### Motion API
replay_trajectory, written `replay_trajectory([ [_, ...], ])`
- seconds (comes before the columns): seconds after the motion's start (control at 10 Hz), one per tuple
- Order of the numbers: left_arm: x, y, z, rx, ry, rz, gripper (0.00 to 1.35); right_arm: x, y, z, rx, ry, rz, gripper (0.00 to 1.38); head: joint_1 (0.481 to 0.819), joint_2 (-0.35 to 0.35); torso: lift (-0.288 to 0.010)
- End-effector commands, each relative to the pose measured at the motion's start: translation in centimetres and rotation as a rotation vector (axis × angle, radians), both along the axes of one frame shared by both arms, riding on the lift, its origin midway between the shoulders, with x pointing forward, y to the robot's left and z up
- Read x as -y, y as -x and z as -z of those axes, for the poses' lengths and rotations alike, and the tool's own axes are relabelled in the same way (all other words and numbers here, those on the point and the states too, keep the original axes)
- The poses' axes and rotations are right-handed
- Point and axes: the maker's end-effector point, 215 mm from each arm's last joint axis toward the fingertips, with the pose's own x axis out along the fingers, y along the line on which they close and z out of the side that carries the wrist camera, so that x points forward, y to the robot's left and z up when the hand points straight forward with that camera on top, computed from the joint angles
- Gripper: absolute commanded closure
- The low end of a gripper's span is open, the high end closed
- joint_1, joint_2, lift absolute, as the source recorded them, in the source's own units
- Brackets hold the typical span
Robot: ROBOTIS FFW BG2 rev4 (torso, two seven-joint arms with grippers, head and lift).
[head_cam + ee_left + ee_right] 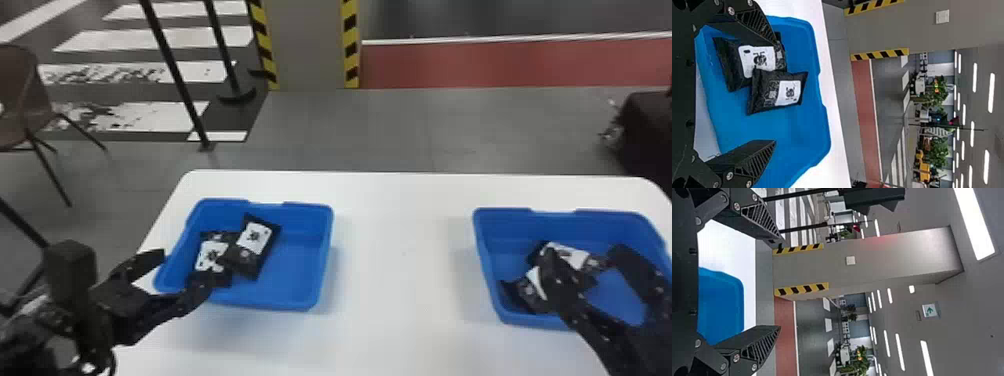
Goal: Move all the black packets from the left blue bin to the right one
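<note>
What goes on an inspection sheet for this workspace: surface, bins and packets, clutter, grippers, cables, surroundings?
Surface: white table, holding both bins.
Left blue bin: two black packets, one lying partly over the other.
Right blue bin: at least two packets, and, partly hidden by the right arm.
Clutter: nothing seen.
Left gripper: open, at the left bin, holding nothing.
Right gripper: open over the right bin, holding nothing.
Cables: dark loop beside the left arm, probably a cable.
Surroundings: chair, black poles, column with striped edges.
</note>
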Motion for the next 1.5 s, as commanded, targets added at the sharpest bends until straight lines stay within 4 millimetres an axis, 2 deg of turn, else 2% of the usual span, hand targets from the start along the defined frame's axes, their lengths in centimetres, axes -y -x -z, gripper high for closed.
replay_trajectory([
  [0.0,-1.2,-2.5,2.0,-0.049,-0.038,-0.010,0.16,-1.9,1.7,0.2,-0.017,-0.051,-0.031,0.22,0.695,0.188,-0.110],
  [0.1,-0.7,-4.5,3.2,-0.085,-0.042,0.005,0.16,-3.1,1.9,0.7,-0.029,-0.091,-0.054,0.22,0.695,0.221,-0.110],
  [0.3,0.1,-7.7,5.2,-0.133,-0.026,0.019,0.15,-3.8,1.4,0.6,-0.024,-0.110,-0.073,0.22,0.695,0.235,-0.110],
  [0.6,2.1,-11.1,7.8,-0.215,-0.004,0.053,0.15,-4.1,1.3,0.6,-0.024,-0.136,-0.081,0.22,0.695,0.215,-0.110],
  [0.8,2.3,-11.5,9.4,-0.288,0.004,0.040,0.17,-4.2,1.2,0.8,-0.025,-0.152,-0.087,0.22,0.695,0.197,-0.110],
  [0.9,2.9,-12.2,10.4,-0.307,0.015,0.063,0.22,-4.2,1.2,0.7,-0.024,-0.152,-0.090,0.22,0.695,0.195,-0.110],
  [1.0,3.7,-12.3,11.2,-0.355,0.028,0.077,0.55,-4.2,1.0,0.9,-0.026,-0.159,-0.087,0.23,0.695,0.192,-0.110],
  [1.1,3.5,-12.2,11.3,-0.356,0.035,0.067,0.90,-4.2,0.9,0.9,-0.026,-0.167,-0.088,0.23,0.695,0.183,-0.110],
  [1.2,3.2,-12.2,11.2,-0.348,0.034,0.063,1.10,-4.2,1.0,1.1,-0.030,-0.170,-0.088,0.23,0.695,0.178,-0.110],
  [1.3,3.6,-12.2,11.2,-0.341,0.036,0.077,1.20,-4.3,1.1,1.2,-0.032,-0.180,-0.089,0.23,0.695,0.178,-0.110],
  [1.4,4.3,-12.0,11.0,-0.331,0.062,0.097,1.20,-4.4,1.1,1.3,-0.034,-0.191,-0.091,0.24,0.695,0.179,-0.110],
])
